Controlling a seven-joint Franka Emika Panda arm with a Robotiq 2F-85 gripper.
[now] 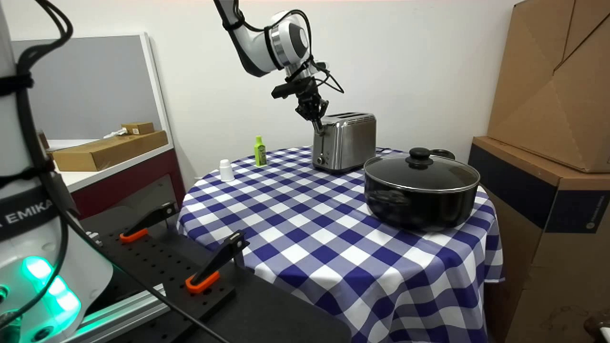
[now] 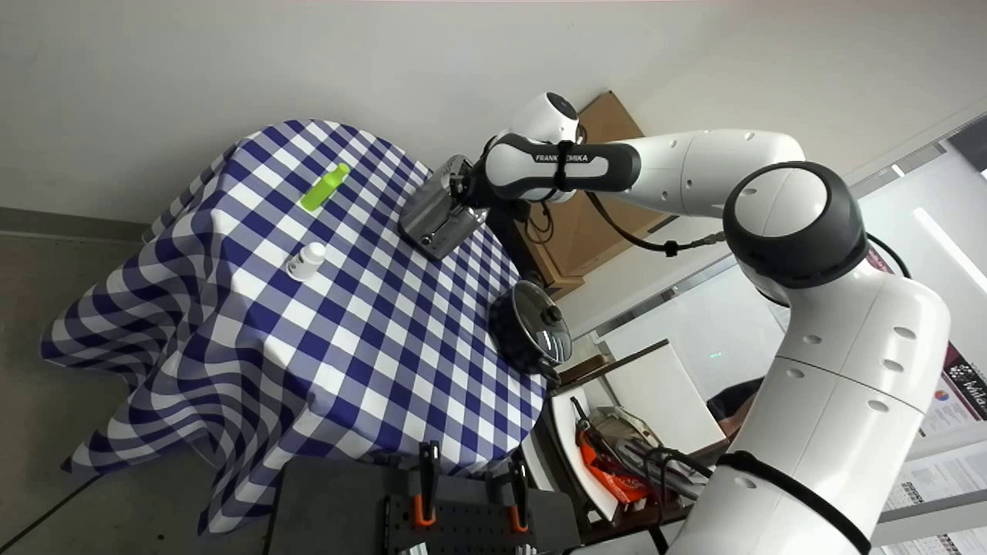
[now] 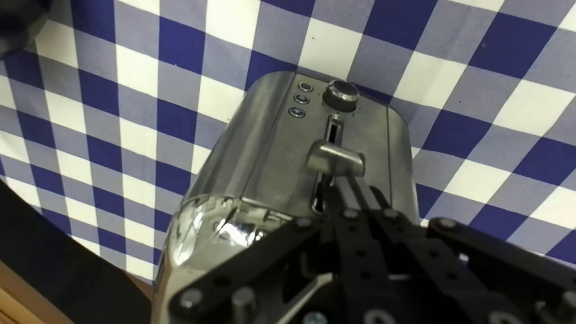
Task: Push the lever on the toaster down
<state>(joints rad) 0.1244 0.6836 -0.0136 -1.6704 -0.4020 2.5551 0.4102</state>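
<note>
The silver toaster (image 1: 355,143) stands upright on the checked table in both exterior views (image 2: 443,220). In the wrist view its end panel (image 3: 288,153) shows a knob (image 3: 342,93), several small buttons and a vertical slot. The metal lever (image 3: 336,159) sits partway along the slot, with bare slot on both sides of it. My gripper (image 3: 355,182) is shut, its two fingertips close together with nothing seen between them. The fingertips meet the lever's top-side edge; exact contact cannot be told. In an exterior view the gripper (image 1: 318,127) points down at the toaster's upper end panel.
A black lidded pot (image 1: 421,205) stands on the table near the toaster. A green bottle (image 1: 260,152) and a white cup (image 1: 226,170) stand on the table's other side. Cardboard boxes (image 1: 538,214) are stacked beside the table. Clamps (image 1: 217,262) stick up near the robot base.
</note>
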